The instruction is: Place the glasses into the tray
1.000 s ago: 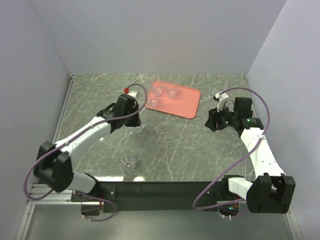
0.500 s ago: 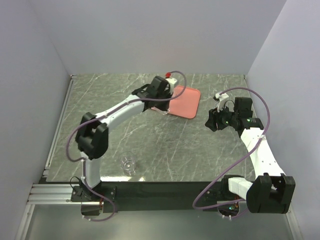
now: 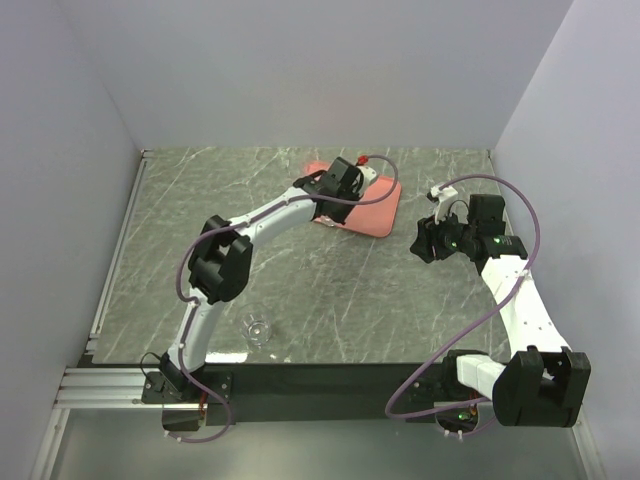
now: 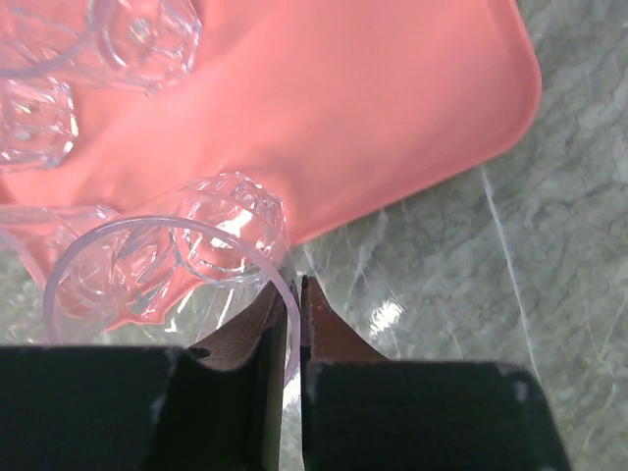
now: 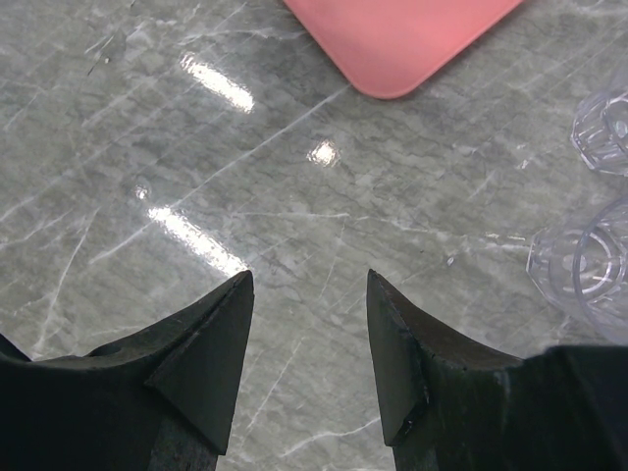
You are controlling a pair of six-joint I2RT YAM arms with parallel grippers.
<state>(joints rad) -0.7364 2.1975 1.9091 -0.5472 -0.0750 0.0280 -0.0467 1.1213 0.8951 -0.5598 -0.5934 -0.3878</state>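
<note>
Left wrist view settles the matter — the left pincer (image 4: 289, 319) is clamped on the rim of a clear glass (image 4: 167, 275), one finger inside the wall and one outside, with barely a slit between them. That held glass hangs to the left of the fingers, mouth toward the camera and faceted base below, right over the near edge of the salmon-pink tray (image 4: 392, 108): part of it is above pink, part above the grey marbled surface (image 4: 510, 324). So the coming move turns, I'd say, on carrying it a little further in, toward the bare pink floor ahead and to the right of the pincer, before lowering and letting go. Set down where it hangs, the base could catch the low rim and tip. At least two more glasses (image 4: 147, 39) stand in the tray at the far left, close together and apart from that bare stretch. From above, the tray's long axis runs roughly left to right, the left arm reaching over its near long side, while the right pincer (image 3: 422, 240) hovers just off its right end, fingers apart and holding nothing. Its own camera shows two loose glasses (image 5: 589, 260) on the surface to its right, so that arm is nearer those — a lone glass (image 3: 257, 327) sits by the left arm's base. Each is colourless, cut in facets, seen mostly as rims and glints.
</note>
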